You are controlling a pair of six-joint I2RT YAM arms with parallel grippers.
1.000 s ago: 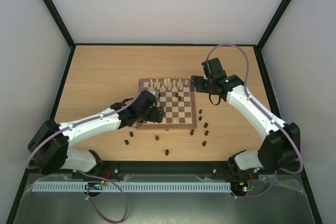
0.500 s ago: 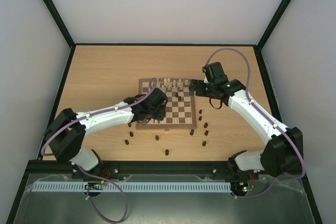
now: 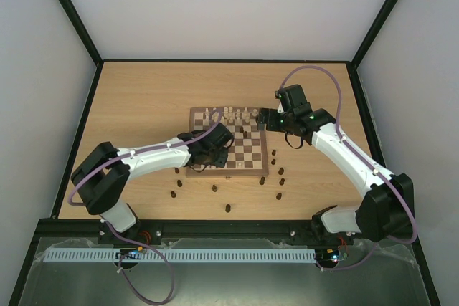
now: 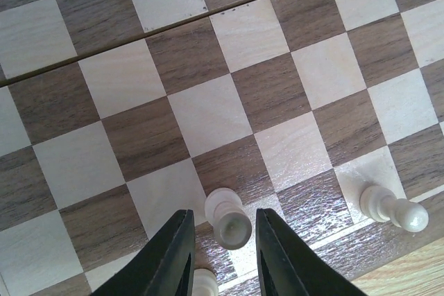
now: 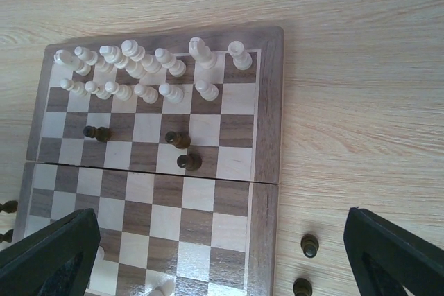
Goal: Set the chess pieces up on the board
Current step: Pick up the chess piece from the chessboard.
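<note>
The board [image 3: 228, 173] lies mid-table. Several cream chess pieces [image 3: 229, 114] crowd its far two rows, and dark ones [image 3: 242, 132] stand just in front of them. My left gripper [image 3: 215, 145] hangs over the board's near left part. In the left wrist view its jaws [image 4: 223, 216] stand close on either side of a cream piece [image 4: 229, 218], with a thin gap showing on each side. Another cream piece [image 4: 394, 209] stands to the right of it. My right gripper [image 3: 269, 116] hovers wide open off the board's far right corner, holding nothing [image 5: 222, 254].
Dark pieces are scattered on the table right of the board [image 3: 276, 159] and in front of it [image 3: 214, 188], [image 3: 228, 208], [image 3: 176, 188]. Two of them [image 5: 309, 245] show near my right fingers. Black frame rails edge the table.
My left arm has reached further right over the board, and its jaws have narrowed around the cream piece. The right gripper has shifted slightly toward the board's corner and stays wide.
</note>
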